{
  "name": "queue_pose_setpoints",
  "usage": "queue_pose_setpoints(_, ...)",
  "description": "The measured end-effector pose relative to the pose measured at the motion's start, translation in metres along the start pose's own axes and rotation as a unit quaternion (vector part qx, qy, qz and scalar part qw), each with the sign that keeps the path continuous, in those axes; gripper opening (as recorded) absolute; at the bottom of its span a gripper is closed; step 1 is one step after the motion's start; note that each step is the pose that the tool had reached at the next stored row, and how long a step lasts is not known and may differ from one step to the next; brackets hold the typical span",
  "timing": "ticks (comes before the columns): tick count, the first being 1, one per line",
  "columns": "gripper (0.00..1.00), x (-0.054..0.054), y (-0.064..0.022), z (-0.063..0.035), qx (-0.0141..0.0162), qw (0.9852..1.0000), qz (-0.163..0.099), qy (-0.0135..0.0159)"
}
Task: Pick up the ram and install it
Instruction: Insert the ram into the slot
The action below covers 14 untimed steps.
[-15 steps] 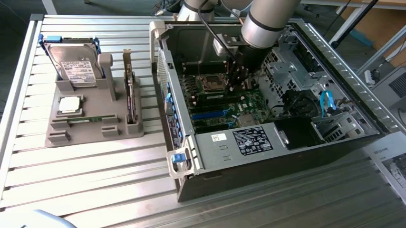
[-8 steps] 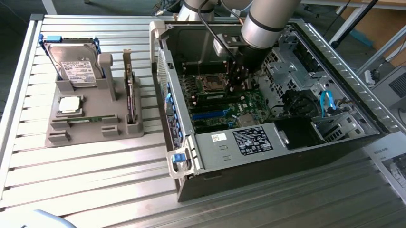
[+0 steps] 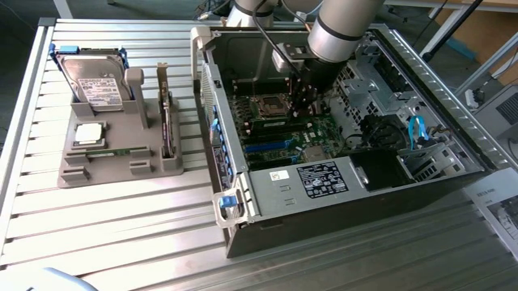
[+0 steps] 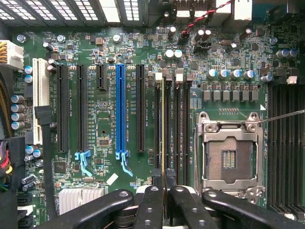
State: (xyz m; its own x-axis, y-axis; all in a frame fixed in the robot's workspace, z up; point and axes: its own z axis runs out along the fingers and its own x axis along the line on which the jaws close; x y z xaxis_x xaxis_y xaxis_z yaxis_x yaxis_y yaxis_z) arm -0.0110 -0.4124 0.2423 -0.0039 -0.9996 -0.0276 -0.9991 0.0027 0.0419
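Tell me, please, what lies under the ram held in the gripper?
The ram, edge-on in the gripper, stands over a black memory slot on the green motherboard. The ram covers the slot's contacts.

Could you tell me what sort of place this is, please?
Probably a robotics lab or workshop: a robot arm reaches into an open computer case on a slatted metal table, beside a grey fixture holding a hard drive.

The exterior view looks down over the table [image 3: 121, 218], computer case [image 3: 340, 212] at three o'clock; the wrist view hovers close above the shared motherboard [image 4: 102, 119].
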Motion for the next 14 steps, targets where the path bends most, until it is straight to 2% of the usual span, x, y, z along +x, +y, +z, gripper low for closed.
queue_pose_setpoints(14, 0.12, 0.0018, 0.0000, 0.0000, 0.0001, 1.0000, 0.003, -0.0001)
